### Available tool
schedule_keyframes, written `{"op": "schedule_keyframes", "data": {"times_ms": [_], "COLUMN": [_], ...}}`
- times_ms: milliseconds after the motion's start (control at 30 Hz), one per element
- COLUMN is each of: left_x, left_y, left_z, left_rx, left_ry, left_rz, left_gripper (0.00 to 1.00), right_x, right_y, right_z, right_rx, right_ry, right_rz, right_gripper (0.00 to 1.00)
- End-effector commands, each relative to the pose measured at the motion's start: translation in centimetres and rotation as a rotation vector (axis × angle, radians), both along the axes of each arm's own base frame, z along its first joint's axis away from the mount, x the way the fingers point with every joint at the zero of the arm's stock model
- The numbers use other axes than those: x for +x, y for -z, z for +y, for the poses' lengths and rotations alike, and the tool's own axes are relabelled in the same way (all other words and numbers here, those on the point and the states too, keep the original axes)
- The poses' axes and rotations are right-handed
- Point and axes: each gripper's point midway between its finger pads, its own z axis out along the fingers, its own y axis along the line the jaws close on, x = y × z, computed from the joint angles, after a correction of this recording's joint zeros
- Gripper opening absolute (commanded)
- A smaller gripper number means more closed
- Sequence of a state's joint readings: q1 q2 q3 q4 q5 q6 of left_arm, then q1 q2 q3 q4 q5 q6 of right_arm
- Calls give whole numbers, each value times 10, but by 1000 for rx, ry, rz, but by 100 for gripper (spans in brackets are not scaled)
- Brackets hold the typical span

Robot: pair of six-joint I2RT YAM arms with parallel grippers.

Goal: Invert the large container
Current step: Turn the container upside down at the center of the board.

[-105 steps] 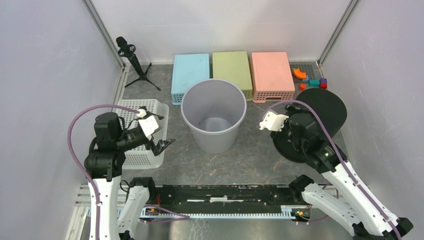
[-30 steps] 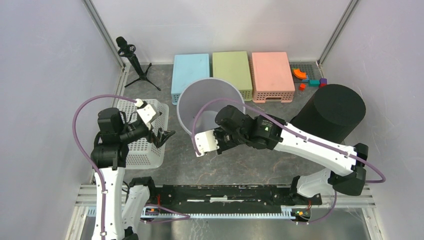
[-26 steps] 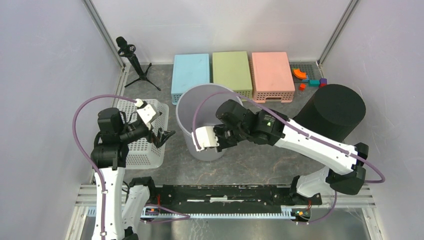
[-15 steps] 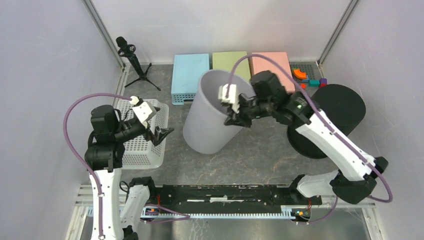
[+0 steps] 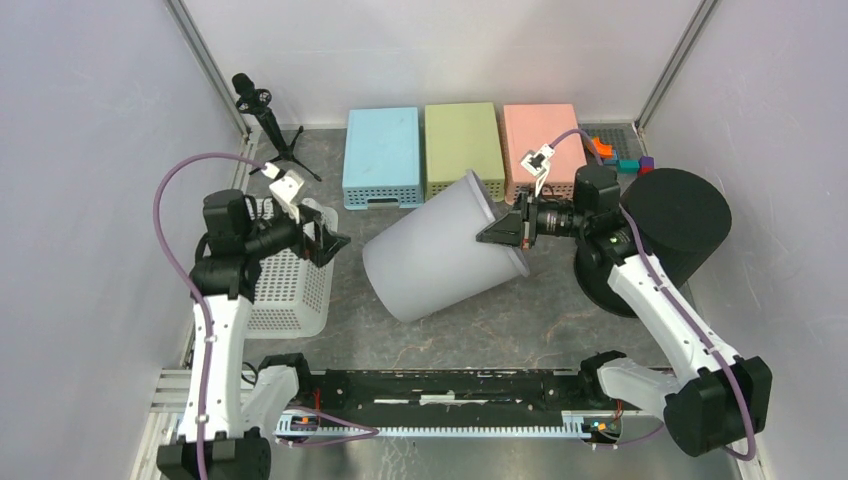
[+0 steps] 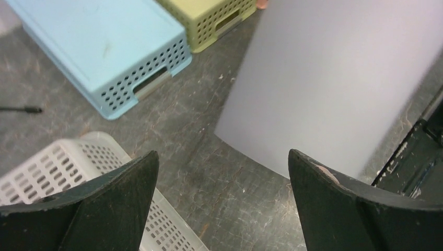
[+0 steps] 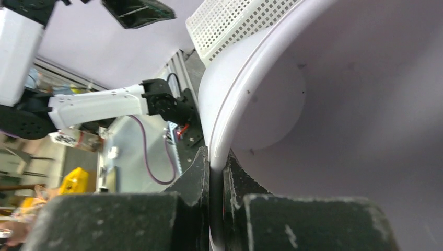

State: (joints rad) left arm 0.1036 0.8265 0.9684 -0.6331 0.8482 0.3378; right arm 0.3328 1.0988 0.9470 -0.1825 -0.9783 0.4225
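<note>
The rim of the bin (image 7: 365,130) is pinched between the fingers of the right gripper (image 7: 215,172). The fingers are drawn almost together, with one inside the wall and one outside. In the top view the bin is seen at the centre of the frame, tipped nearly onto its side. Its mouth is turned to the right, where the grip is made, and its closed bottom is at the lower left, low over the table (image 5: 500,320).

The fingers of the left gripper (image 6: 222,157) are spread wide and nothing is held between them. The bin's grey wall is seen beyond the gap, apart from both tips. In the top view this gripper is placed at the left centre, over the right edge of a white basket (image 5: 285,295).

A blue box (image 5: 381,150), a green box (image 5: 462,135) and a pink box (image 5: 543,150) are lined up along the upper middle. A black drum (image 5: 665,215) is found at the right, behind the right arm.
</note>
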Motion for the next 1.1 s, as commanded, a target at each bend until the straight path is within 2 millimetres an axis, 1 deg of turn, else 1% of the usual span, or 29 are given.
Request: {"op": "schedule_keyframes", "data": {"times_ms": [0, 67, 100, 133, 200, 333, 367, 467, 500, 533, 633, 733, 867, 967, 1067], "left_x": [32, 37, 39, 40, 44, 46, 46, 46, 47, 44, 43, 42, 43, 45, 50], "left_y": [3, 10, 14, 17, 24, 39, 44, 53, 54, 56, 59, 61, 63, 62, 54], "left_z": [12, 11, 10, 10, 9, 1, -1, -10, -10, -20, -29, -36, -47, -57, -69], "left_rx": [-77, -96, -103, -107, -116, -120, -115, -90, -84, -74, -55, -44, -31, -28, -70], "left_ry": [-146, -154, -152, -153, -154, -133, -126, -103, -107, -75, -53, -29, 8, 47, 91], "left_rz": [63, 98, 114, 125, 150, 196, 209, 227, 229, 233, 237, 242, 251, 253, 258], "left_gripper": [99, 98, 99, 98, 98, 100, 100, 100, 100, 100, 100, 100, 100, 100, 100], "right_x": [0, 8, 12, 15, 19, 30, 31, 34, 36, 38, 45, 54, 64, 67, 66], "right_y": [-42, -36, -32, -29, -23, -10, -3, 5, 8, 9, 8, 5, 5, 7, 4], "right_z": [-3, -11, -15, -19, -23, -33, -35, -39, -41, -43, -50, -61, -79, -90, -95], "right_rx": [156, 150, 144, 137, 127, 81, 64, 45, 31, 15, -44, -113, -218, -274, -308], "right_ry": [-12, 55, 88, 117, 151, 222, 234, 255, 265, 275, 313, 370, 460, 502, 518], "right_rz": [-18, -3, 1, 4, 6, -8, 10, 9, -1, -17, -85, -157, -224, -246, -260], "right_gripper": [0, 1, 3, 7, 17, 34, 37, 44, 46, 46, 50, 52, 55, 58, 59]}}
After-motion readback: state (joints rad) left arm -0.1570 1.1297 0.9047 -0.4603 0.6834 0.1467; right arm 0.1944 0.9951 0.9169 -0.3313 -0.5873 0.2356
